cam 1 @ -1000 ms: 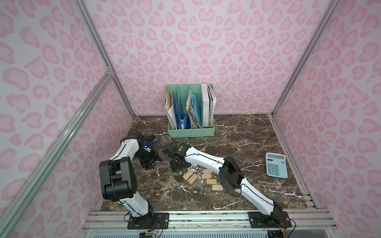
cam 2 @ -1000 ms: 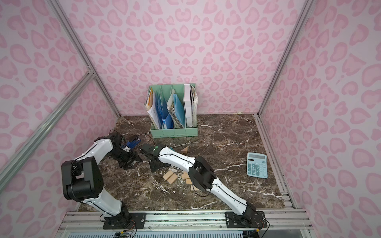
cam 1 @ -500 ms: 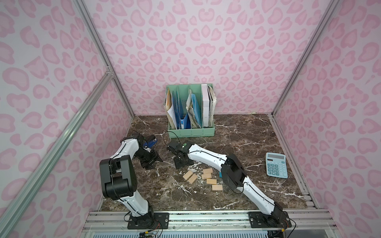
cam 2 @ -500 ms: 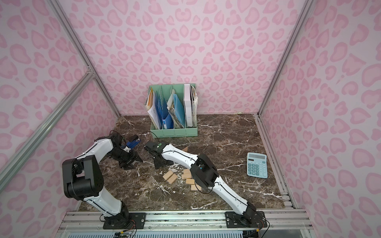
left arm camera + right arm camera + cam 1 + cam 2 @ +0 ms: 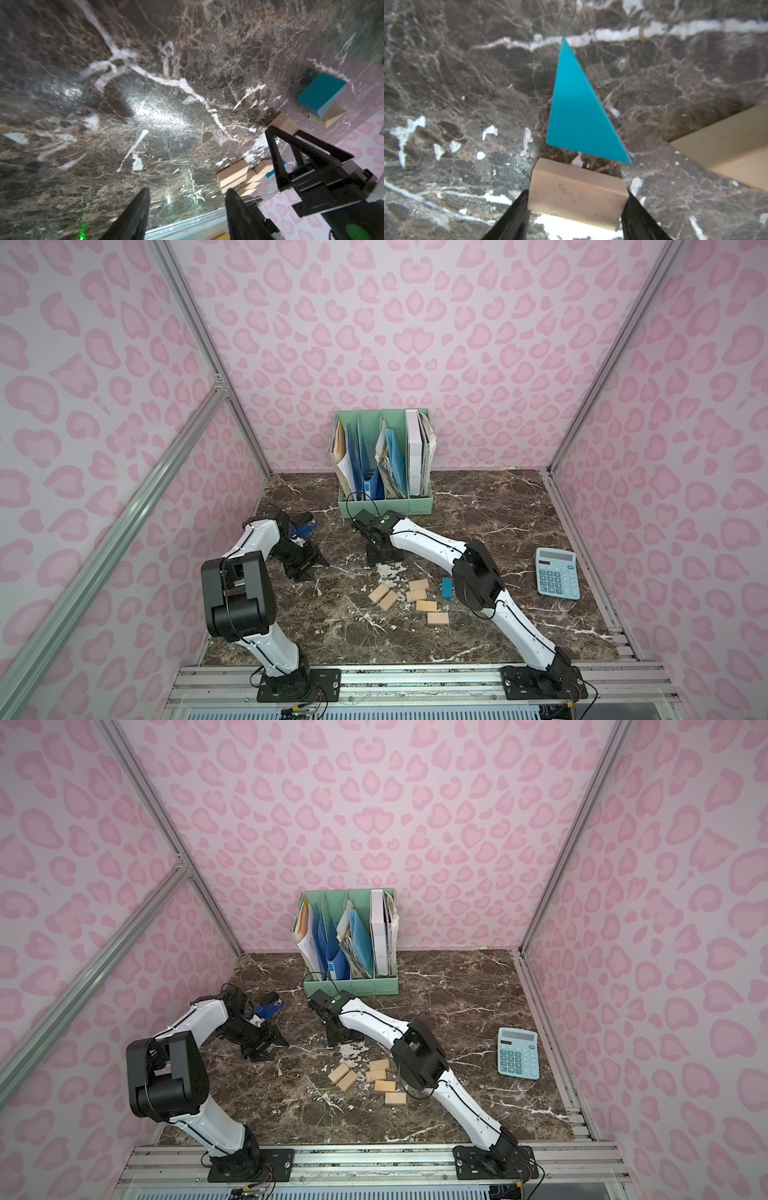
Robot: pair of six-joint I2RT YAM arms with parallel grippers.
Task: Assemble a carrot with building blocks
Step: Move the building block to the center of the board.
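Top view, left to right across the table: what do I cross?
In a top view: left gripper, jaws open → right gripper, jaws closed on a tan block → teal rectangular block → calculator. Left out for overlap: loose tan blocks, file organizer.

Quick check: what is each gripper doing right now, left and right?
Left gripper: open, nothing between its jaws.
Right gripper: closed on a tan block.
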